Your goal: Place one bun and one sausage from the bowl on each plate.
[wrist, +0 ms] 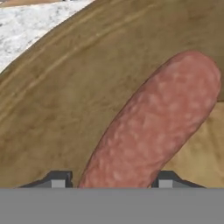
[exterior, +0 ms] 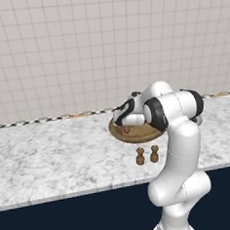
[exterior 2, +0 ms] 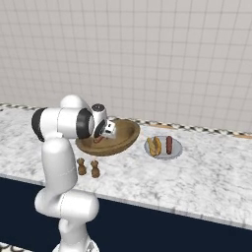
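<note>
Even, bright, diffuse light in both base views; no clear source direction. Wall [exterior: 82,46] flat white-grey, no glare. Counter [exterior 2: 197,177] marble evenly lit, only soft faint shadows under the 2 shakers [exterior 2: 87,168] and the bowl [exterior 2: 123,140]. Arm [exterior: 175,146] shows mild shading on its underside, no hot spots. Rendered look, low res, edges slightly soft and jagged. No lens distortion at the edges. Hand view: v. close, sausage [wrist: 153,127] texture smeared and blurry, bowl grain soft; wood patch at lower right paler.
</note>
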Motion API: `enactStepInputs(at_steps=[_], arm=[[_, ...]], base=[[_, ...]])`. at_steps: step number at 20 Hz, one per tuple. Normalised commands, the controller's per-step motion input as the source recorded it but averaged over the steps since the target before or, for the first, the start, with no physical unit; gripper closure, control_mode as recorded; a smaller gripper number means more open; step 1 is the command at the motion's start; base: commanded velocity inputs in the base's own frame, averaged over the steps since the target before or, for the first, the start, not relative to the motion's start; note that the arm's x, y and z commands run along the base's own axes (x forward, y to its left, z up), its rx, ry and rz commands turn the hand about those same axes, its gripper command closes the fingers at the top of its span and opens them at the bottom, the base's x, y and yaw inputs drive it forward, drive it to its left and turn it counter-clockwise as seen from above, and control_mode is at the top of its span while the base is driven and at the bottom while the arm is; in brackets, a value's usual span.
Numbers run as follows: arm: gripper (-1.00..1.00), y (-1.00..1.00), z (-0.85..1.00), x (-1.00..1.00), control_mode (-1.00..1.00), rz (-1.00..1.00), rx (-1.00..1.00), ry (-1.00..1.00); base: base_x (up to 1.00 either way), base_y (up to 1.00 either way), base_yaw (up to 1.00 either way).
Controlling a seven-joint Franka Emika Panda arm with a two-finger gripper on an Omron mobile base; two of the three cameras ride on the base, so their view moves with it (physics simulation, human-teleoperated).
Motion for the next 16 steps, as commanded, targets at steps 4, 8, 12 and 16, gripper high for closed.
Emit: enactStepInputs(at_steps=[4, 8, 12, 16], arm=[[1.0, -0.01, 0.53, -0.44, -1.0, -0.01, 0.03, 0.03], [1.0, -0.02, 0.92, -0.4, -1.0, -0.03, 0.01, 0.1], [1.0, -0.17, 0.76, -0.69, -1.0, -0.02, 0.02, 0.11], [1.0, -0.15, 0.51, -0.76, -1.0, -0.03, 0.01, 0.06]], base=[[0.0, 0.0, 0.0], [0.0, 0.0, 0.0], [0.0, 0.0, 0.0], [0.0, 0.0, 0.0]])
